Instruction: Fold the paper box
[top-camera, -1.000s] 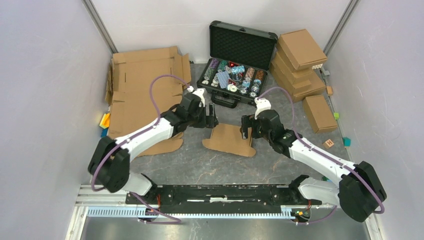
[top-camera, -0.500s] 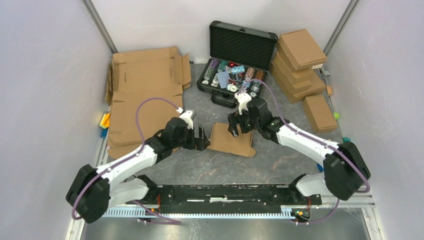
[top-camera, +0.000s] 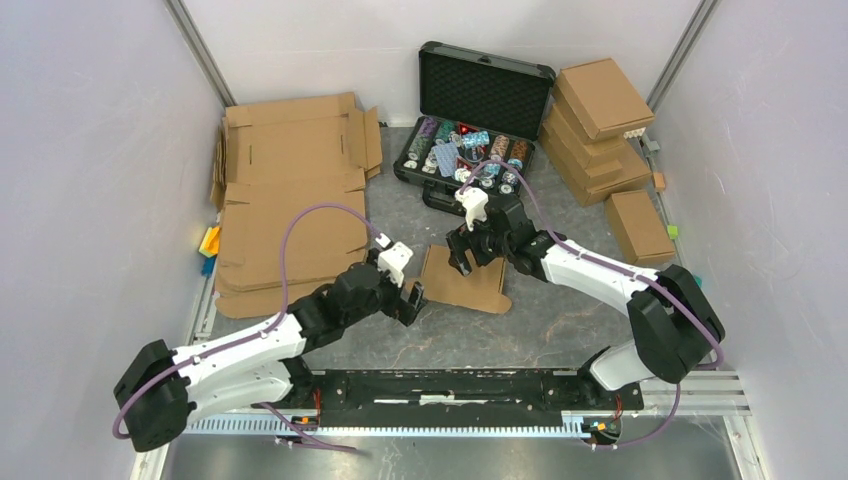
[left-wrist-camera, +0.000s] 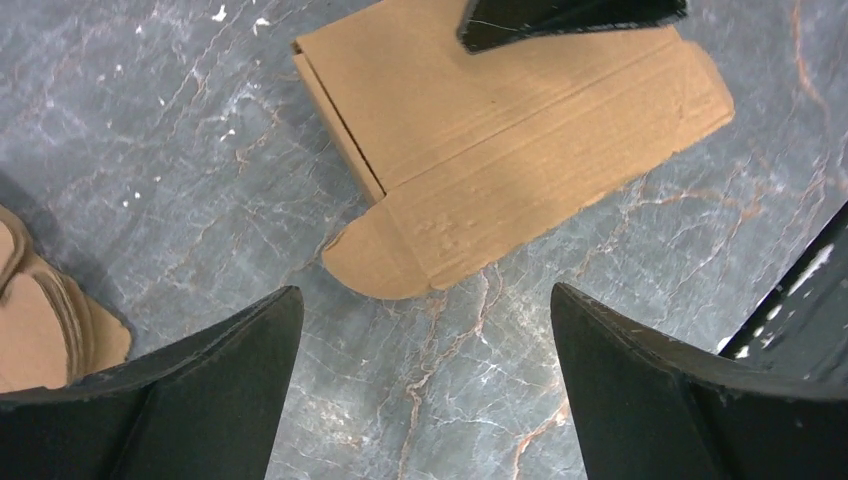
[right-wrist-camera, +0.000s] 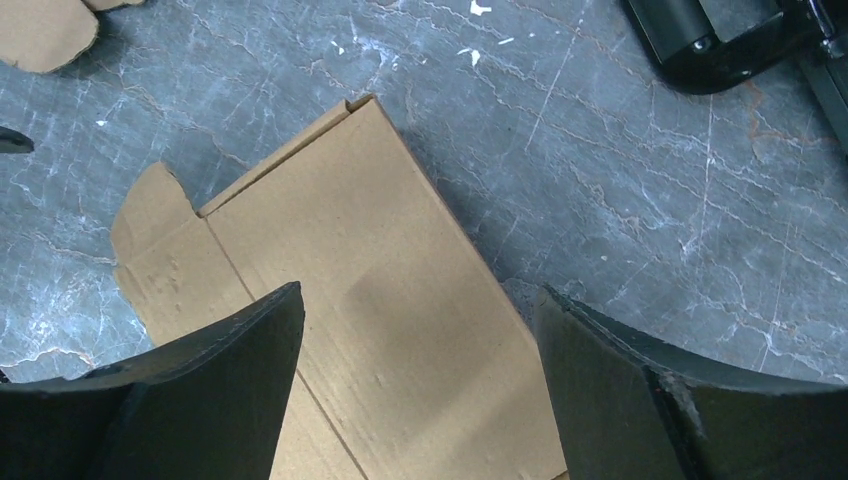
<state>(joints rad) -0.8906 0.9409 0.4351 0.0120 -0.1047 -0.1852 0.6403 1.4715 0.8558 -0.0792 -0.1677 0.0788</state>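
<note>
The paper box (top-camera: 465, 283) lies flat on the grey marble table, a small brown cardboard piece with a rounded tab at its near left corner. My left gripper (top-camera: 412, 298) is open just off that corner; in the left wrist view the box (left-wrist-camera: 500, 130) lies beyond the empty gap of the left gripper (left-wrist-camera: 425, 292). My right gripper (top-camera: 462, 252) hovers open over the box's far left part. The right wrist view shows cardboard (right-wrist-camera: 370, 330) under the right gripper (right-wrist-camera: 418, 292), with nothing pinched.
An open black case (top-camera: 486, 92) of poker chips stands just behind the right gripper. Large cardboard sheets (top-camera: 290, 190) cover the left. Stacked folded boxes (top-camera: 600, 120) and a smaller one (top-camera: 638, 225) sit at the right. Coloured blocks (top-camera: 209, 245) lie by the left wall.
My left gripper has drawn back from the box's far left side to its near left corner. The right gripper has moved left over the box. The box has stayed flat.
</note>
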